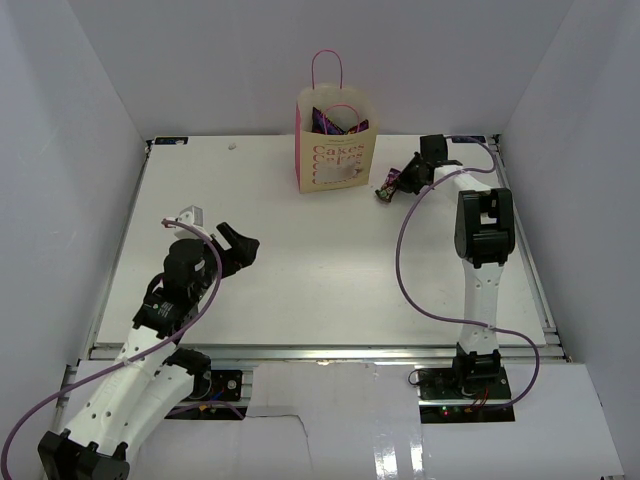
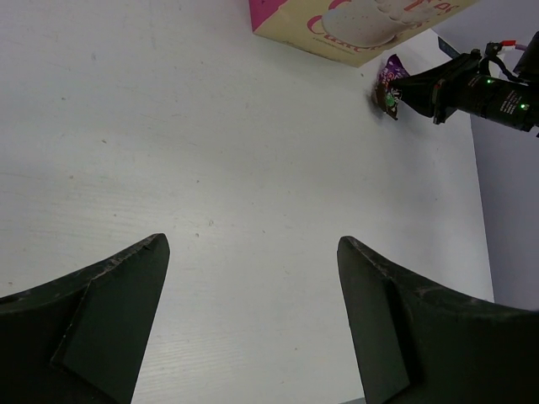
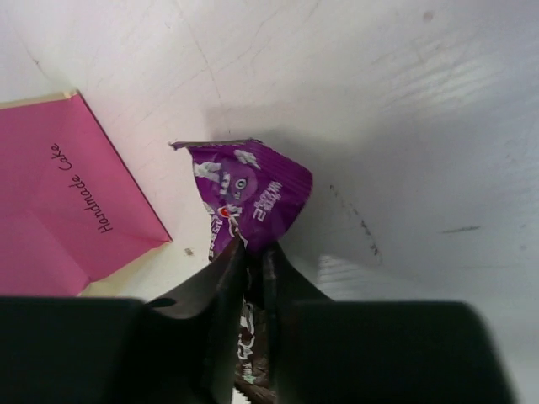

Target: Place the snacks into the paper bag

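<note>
We see a white table (image 1: 330, 290) with tall white walls (image 1: 70, 150) on its left, back and right sides. The middle of the table is wide and bare, so there is lots of room to move there. The room is tighter in the upper part of the top view, where the things sit close to the back wall.

The paper bag (image 1: 335, 150) stands up straight near the back edge, a little right of the middle. Its top is open and its pink handles stick up. Inside it, a crinkly blue-purple chip bag (image 1: 337, 122) pokes up near the top.

Just to the right of the paper bag, the right gripper (image 3: 253, 252) has its two fingers pinched tight on the purple candy bar (image 3: 253, 189). The bar is close to the bag's pink side but not in it. We cannot tell if the bar touches the table.

The left gripper (image 2: 253, 320) is in the lower left part of the top view, over bare table. Its fingers are spread wide and hold nothing.
</note>
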{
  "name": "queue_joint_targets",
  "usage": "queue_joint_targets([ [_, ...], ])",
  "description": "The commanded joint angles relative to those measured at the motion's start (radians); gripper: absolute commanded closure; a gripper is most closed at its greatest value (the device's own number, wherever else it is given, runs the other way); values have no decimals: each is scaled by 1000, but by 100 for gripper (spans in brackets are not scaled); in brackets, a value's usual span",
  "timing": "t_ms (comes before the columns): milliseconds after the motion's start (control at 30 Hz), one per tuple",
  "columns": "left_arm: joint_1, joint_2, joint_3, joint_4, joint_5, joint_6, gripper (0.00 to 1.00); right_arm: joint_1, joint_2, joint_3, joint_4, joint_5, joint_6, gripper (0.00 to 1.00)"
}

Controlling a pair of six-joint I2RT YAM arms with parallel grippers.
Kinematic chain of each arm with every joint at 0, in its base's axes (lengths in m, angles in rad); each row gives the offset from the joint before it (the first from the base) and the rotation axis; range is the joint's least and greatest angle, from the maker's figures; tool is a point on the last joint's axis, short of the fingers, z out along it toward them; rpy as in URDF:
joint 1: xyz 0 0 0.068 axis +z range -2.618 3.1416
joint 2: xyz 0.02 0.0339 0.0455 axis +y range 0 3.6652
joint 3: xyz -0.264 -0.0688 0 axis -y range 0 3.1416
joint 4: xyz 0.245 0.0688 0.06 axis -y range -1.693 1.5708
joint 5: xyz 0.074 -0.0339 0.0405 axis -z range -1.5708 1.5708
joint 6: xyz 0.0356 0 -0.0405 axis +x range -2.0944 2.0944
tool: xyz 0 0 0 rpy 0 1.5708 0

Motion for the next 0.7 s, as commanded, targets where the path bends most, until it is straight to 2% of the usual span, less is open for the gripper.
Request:
queue_joint_targets([
  [0, 4, -11, 24, -4, 12, -22, 9, -33, -1, -27, 35, 5, -38, 83],
  [67, 4, -14, 10, 5, 15, -23, 9, -53, -39, -50, 62, -1, -99, 92],
  [167, 4, -22, -19, 37, 28, -19, 9, -79, -139, -119, 154, -41, -214, 92],
  [233, 4, -22, -33, 65, 39, -11, 9, -93, -202, -166, 220, -128, -350, 92],
  [267, 4, -21, -48, 86, 44, 1, 9, -96, -268, -180, 310, -207, -407, 92],
  [367, 4, -16, -72, 129, 65, 18, 9, -96, -386, -171, 401, -344, -594, 92],
  [467, 4, -8, -89, 163, 82, 47, 9, -67, -431, -63, 389, -415, -734, 92],
  [567, 4, -10, -94, 179, 91, 70, 9, -19, -420, 98, 381, -412, -828, 92],
  [667, 4, -20, -99, 183, 91, 86, 9, 38, -393, 189, 393, -400, -892, 92],
])
